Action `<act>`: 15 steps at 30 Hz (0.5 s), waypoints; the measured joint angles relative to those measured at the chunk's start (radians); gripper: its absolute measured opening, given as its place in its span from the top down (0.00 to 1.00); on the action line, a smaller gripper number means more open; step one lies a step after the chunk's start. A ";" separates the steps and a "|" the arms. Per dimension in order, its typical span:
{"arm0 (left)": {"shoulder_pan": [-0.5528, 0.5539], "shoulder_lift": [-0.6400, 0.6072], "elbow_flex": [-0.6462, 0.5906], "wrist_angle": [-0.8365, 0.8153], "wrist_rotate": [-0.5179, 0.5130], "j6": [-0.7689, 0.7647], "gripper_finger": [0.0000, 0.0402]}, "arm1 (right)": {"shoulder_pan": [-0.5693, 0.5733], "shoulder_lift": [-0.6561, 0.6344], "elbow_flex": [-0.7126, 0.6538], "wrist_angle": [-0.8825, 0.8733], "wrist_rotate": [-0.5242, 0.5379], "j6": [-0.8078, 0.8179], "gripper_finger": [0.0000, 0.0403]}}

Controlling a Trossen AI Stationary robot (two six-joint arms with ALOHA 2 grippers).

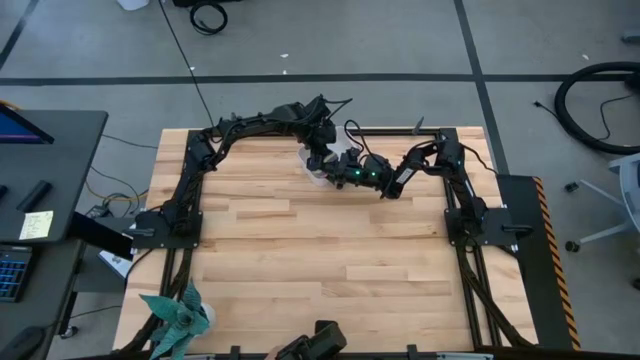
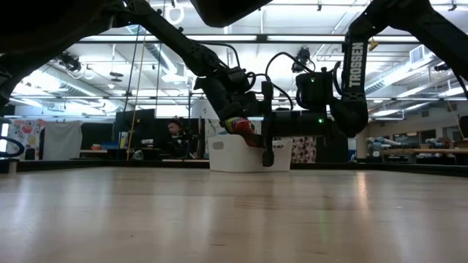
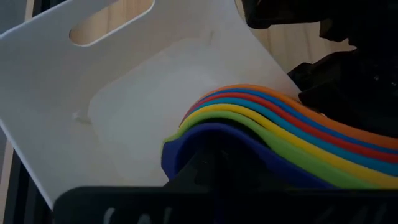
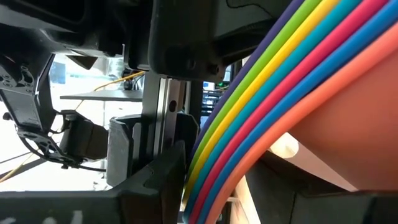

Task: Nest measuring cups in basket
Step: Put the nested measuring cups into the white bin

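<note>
Several measuring cups are nested in one stack point(image 3: 273, 127), dark blue innermost and orange outermost. The stack hangs over the white basket point(image 3: 93, 93), which stands at the table's far middle point(image 2: 235, 155). My left gripper point(image 2: 235, 117) comes from the left and is shut on the stack. My right gripper point(image 2: 269, 135) comes level from the right, turned on its side and open. Its fingers stand on either side of the stack point(image 4: 261, 93), and I cannot tell whether they touch it. My left gripper holds the nested stack at the dark blue innermost cup point(image 3: 186, 146), where a dark finger point(image 3: 208, 168) lies against that cup. The gripper's own body hides the other finger. It comes slanting down from the left. The stack point(image 2: 243, 128) hangs tilted, clear of the basket's floor.
A teal spiky plant point(image 1: 180, 318) stands at the table's near left corner. The basket wall has a handle slot point(image 3: 109, 22). The two arms are close together over the basket. A person point(image 2: 174, 135) sits in the room beyond the table.
</note>
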 joint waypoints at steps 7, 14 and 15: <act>0.000 0.000 0.000 0.000 0.000 0.000 0.98 | 0.015 0.000 0.000 -0.007 0.044 0.002 0.59; 0.000 0.000 0.000 -0.002 0.000 0.000 0.98 | 0.022 0.001 0.000 -0.009 0.057 0.014 0.59; 0.000 0.000 0.000 -0.002 0.000 0.000 0.98 | 0.024 0.001 -0.001 -0.009 0.066 0.016 0.59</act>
